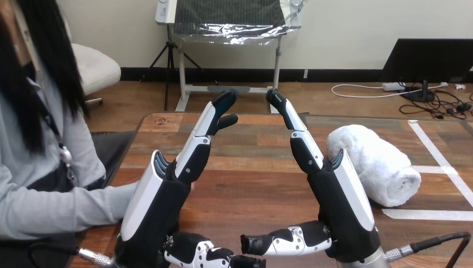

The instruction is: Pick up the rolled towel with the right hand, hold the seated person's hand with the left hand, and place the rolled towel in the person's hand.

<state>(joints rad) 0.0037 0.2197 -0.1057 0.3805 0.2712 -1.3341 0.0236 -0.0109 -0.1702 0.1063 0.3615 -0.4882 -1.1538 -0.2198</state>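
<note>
Both open, fingers straight — left robot hand (162,195) and right robot hand (341,195); rolled towel (379,164), right of frame, looks soft, light — grasp its middle.

There's the rolled towel (375,163) lying on the desk (251,184), far right, just beside the right robot hand (340,206) (on its outer side). The left robot hand (162,206) stands left of that, apart. The person's forearm (61,209) reaches in at the desk's left edge.
</note>
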